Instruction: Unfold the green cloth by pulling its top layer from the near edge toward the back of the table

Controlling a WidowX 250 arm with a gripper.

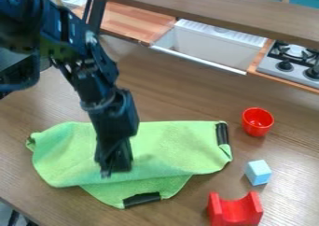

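On the brown wood-grain table [174,92], a light green cloth [165,148] lay spread out and partly folded, with one flap showing from beneath its lower edge. A black band [222,133] wrapped its right-hand corner in the view, and another black band [142,200] sat on the lower flap. The black robot arm [100,80] came in from the upper left, and its gripper [116,170] hung down over the cloth, left of the middle; whether the jaws were open or closed, or had hold of any fabric, could not be told. To the right of the cloth, and apart from it, a small red cup [257,121] stood upright. A pale blue cube [258,172] sat between the cup and a red block with a curved hollow in its top [235,211], touching neither. Beyond the table were a white sink [211,45], a wooden countertop [134,22] and a stove with black burners [293,61]
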